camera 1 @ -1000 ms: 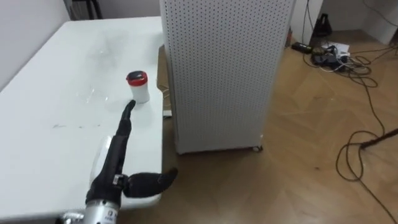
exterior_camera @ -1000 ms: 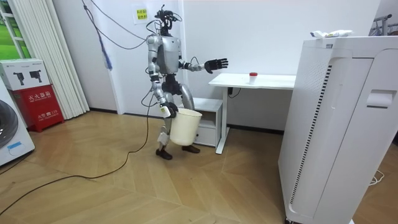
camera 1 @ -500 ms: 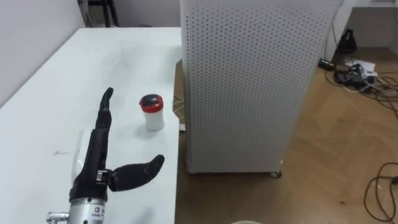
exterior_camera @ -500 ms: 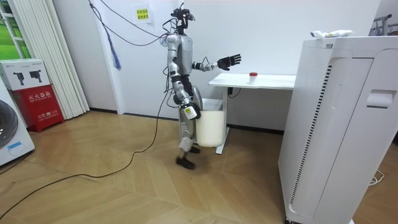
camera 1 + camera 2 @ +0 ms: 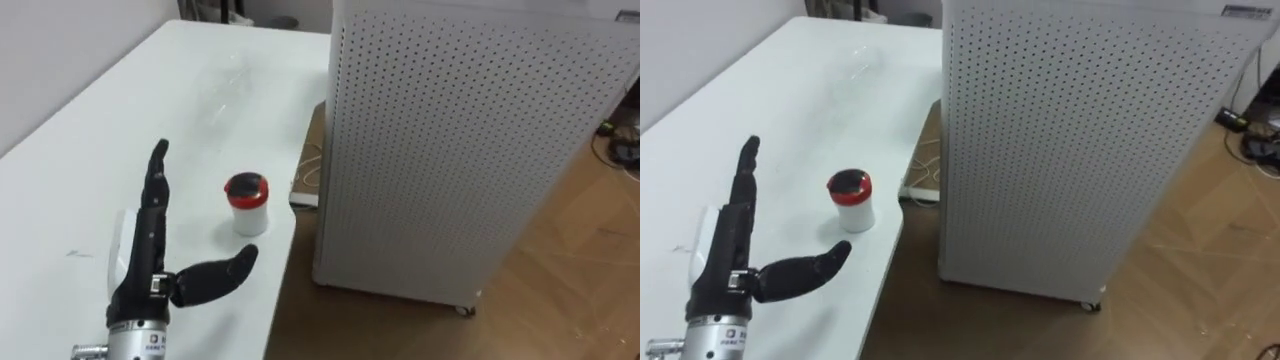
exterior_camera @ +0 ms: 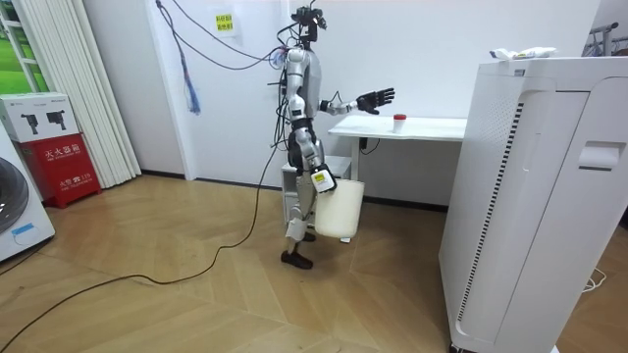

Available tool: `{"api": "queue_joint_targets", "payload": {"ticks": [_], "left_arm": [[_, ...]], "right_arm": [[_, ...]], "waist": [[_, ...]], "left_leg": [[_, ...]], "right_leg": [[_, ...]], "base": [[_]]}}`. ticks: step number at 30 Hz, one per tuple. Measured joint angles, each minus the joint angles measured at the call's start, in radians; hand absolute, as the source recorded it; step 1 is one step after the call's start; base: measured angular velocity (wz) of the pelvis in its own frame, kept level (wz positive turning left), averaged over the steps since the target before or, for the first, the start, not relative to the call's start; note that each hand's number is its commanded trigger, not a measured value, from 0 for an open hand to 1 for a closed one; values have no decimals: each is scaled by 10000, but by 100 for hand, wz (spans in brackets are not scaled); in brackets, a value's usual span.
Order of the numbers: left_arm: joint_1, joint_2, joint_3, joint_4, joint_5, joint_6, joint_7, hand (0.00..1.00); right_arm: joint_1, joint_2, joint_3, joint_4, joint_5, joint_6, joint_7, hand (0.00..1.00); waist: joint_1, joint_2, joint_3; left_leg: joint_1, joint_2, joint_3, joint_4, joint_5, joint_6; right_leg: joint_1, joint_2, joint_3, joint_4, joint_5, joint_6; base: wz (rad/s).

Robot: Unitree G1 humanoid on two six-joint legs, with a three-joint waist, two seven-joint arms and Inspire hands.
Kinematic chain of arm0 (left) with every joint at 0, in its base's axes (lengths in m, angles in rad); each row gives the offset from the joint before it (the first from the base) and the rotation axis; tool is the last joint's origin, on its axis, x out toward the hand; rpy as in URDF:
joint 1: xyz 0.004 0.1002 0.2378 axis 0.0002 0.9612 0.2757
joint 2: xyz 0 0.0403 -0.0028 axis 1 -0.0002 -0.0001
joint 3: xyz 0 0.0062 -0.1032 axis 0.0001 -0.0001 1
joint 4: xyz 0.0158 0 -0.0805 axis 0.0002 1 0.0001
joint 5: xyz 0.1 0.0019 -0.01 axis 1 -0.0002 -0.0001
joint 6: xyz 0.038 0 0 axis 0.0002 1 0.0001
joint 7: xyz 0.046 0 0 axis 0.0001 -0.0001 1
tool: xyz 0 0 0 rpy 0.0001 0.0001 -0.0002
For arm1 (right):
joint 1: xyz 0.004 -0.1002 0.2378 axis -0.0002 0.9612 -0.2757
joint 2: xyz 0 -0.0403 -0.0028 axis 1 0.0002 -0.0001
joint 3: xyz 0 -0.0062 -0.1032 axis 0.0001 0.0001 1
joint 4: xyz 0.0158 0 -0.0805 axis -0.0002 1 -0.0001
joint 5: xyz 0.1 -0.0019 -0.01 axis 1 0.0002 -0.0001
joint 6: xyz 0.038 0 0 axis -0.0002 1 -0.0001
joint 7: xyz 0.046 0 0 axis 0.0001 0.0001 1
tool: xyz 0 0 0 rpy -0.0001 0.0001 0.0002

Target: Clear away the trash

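Note:
A small white cup with a red lid (image 5: 246, 205) stands upright near the right edge of the white table (image 5: 120, 130). My left hand (image 5: 150, 270) hovers over the table just left of the cup. It is open, with the fingers straight, the thumb spread toward the cup, and nothing in it. In the room view I stand at the table's end, left hand (image 6: 376, 98) stretched toward the cup (image 6: 398, 121). My right hand (image 6: 319, 179) hangs at my side, shut on a white bucket (image 6: 339, 208).
A tall white perforated cabinet (image 5: 470, 150) stands on the wood floor close to the table's right edge, with a narrow gap between them. A low white unit (image 6: 334, 169) sits beside the table's end. Cables (image 6: 147, 270) trail across the floor behind me.
I have walked up to the table with the bucket swinging along. The left hand went from in front of the cup to its left side and stays open.

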Motion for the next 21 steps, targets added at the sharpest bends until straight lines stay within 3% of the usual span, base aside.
{"api": "queue_joint_targets", "payload": {"ticks": [2, 4, 5, 6, 7, 8, 9, 10, 11, 12, 13, 16, 21], "left_arm": [[11, 12, -9, 1, -7, 2, 61, 0], [-32, 61, -31, -2, -37, -1, 145, 0], [-128, 34, -149, -51, -38, 1, 150, 0], [-192, 46, -296, -87, -28, 2, 152, 0], [-177, 45, -387, -92, -41, 12, 182, 0], [-108, 106, -452, -89, -49, 62, 233, 0], [-69, 165, -452, -73, -299, 142, 242, 0], [-69, 212, -440, -65, -442, 199, 236, 0], [-63, 300, -446, 37, -694, 230, 200, 0], [6, 266, -592, 115, -919, 253, 123, 0], [38, 225, -649, 115, -963, 250, 94, 0], [49, 95, -758, 276, -992, 251, 23, 0], [82, 110, -787, 884, -1519, 259, -31, 0]], "right_arm": [[-3, 6, 70, 12, -71, 13, 35, 100], [-2, 57, 157, 21, -41, 14, 42, 100], [39, 34, 133, 43, 59, 16, 8, 100], [80, 78, 104, 104, 129, 151, -83, 100], [105, 80, 122, 96, 131, 210, -71, 100], [162, 100, 198, 85, 132, 240, -51, 100], [51, 89, 322, -64, 123, 238, -28, 100], [-23, 86, 378, -111, 114, 222, -17, 100], [-115, 63, 469, -332, 12, 196, -34, 100], [-89, 26, 479, -447, -100, 200, -76, 100], [-82, 23, 488, -418, -103, 216, -80, 100], [-40, 70, 591, -396, -95, 288, -26, 100], [-7, 79, 585, -398, -109, 304, 124, 100]], "waist": [[15, -50, 14], [-38, -281, 156], [-67, -274, 136], [45, -373, 71], [165, -381, 51], [500, -359, 68], [645, -233, 151], [625, -198, 162], [519, -39, 190], [434, 102, 94], [440, 130, 79], [393, 179, 123], [24, 21, 128]], "left_leg": [[30, -65, 35, 93, 0, 0], [-591, -262, 280, 1137, -104, -45], [-1157, -265, 399, 557, 95, -132], [-1482, -271, 790, 332, 662, 192], [-1440, -258, 1011, 278, 722, 267], [-1316, -235, 1058, 266, 723, 269], [-1191, -229, 625, 257, 722, 269], [-1141, -229, 291, 231, 719, 265], [-1023, -239, 5, 199, 696, 228], [-875, -222, 102, 0, 701, 224], [-777, -226, 157, -137, 701, 223], [-599, -225, 300, -365, 710, 214], [-451, -242, 420, -482, 706, 216]], "right_leg": [[162, -101, 301, -157, 5, -5], [426, -366, 1402, -428, 33, 7], [377, -409, 2069, -452, 43, 37], [264, -519, 2215, -395, -68, 224], [194, -524, 2048, -372, -44, 294], [150, -489, 1625, -424, -12, 371], [39, -310, 1517, -652, 29, 289], [-62, -219, 1529, -833, 200, 176], [-307, -91, 1440, -945, 779, 78], [-227, -99, 1355, -822, 819, 91], [-163, -90, 1324, -811, 791, 83], [-119, 29, 1351, -774, 787, 80], [-121, 35, 1327, -738, 789, 77]], "base": [[3], [37], [69], [58], [15], [-30], [-30], [-19], [7], [7], [3], [-9], [-11]]}}
